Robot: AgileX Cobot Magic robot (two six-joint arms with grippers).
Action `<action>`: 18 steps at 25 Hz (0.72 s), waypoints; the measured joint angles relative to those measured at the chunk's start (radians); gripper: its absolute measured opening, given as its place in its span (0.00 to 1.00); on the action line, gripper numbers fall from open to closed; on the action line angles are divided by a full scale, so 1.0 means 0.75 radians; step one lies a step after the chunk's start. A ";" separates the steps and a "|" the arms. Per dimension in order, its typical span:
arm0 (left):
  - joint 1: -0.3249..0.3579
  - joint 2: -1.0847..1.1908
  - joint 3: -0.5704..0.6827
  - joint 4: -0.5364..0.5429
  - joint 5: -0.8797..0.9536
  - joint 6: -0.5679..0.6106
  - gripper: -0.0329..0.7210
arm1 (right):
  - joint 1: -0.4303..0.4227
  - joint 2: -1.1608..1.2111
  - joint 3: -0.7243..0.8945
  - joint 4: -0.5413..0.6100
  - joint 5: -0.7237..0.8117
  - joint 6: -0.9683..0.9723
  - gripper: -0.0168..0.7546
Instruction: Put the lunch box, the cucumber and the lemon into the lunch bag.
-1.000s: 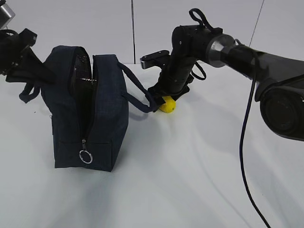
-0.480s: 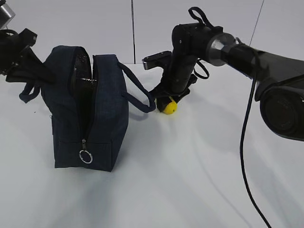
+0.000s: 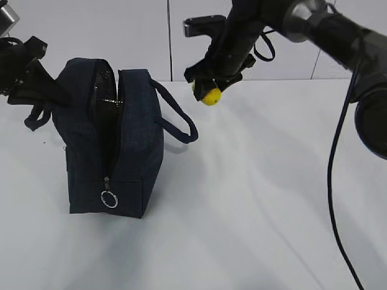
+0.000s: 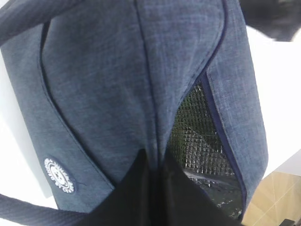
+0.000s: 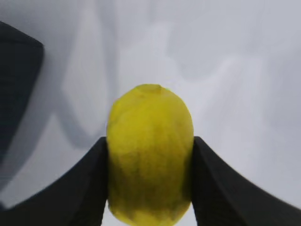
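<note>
At the far left we see the left gripper (image 3: 42, 90) with its jaws closed on the fabric of the bag (image 3: 130, 145), pinching the left wall near the top; in the left wrist view the dark fingers (image 4: 134, 188) meet on a fold of the blue cloth. The bag stands upright on the white worktop (image 3: 242, 211), its top zipper undone and the mouth gaping, so we can look down onto the silvery lining (image 4: 197, 141). A silver ring pull (image 3: 109, 199) hangs at the low end of the zipper on the near face, and a small white emblem (image 4: 59, 175) sits on the side. One loop handle (image 3: 178, 118) droops off the bag's right side.

Right of the bag, we find the right gripper (image 3: 210, 92) raised well above the worktop, its jaws clamped on the lemon (image 3: 211, 96). In the right wrist view the lemon (image 5: 149, 153) sits squarely between the two fingers (image 5: 89, 183), touching both. It hangs in the air just right of the bag and near the height of its top, not yet over the opening.
</note>
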 joint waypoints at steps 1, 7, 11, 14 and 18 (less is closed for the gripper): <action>0.000 0.000 0.000 0.000 0.000 0.001 0.04 | -0.001 -0.021 -0.003 0.040 0.003 -0.002 0.51; 0.000 0.000 0.000 0.000 0.000 0.006 0.04 | -0.001 -0.121 -0.005 0.336 0.011 -0.057 0.51; 0.000 0.000 0.000 0.000 0.000 0.006 0.04 | -0.001 -0.163 -0.006 0.528 0.016 -0.112 0.51; 0.000 0.000 0.000 0.000 0.000 0.006 0.04 | -0.001 -0.167 -0.006 0.659 0.016 -0.149 0.51; 0.000 0.000 0.000 0.000 0.000 0.007 0.04 | 0.005 -0.170 -0.006 0.768 0.016 -0.176 0.51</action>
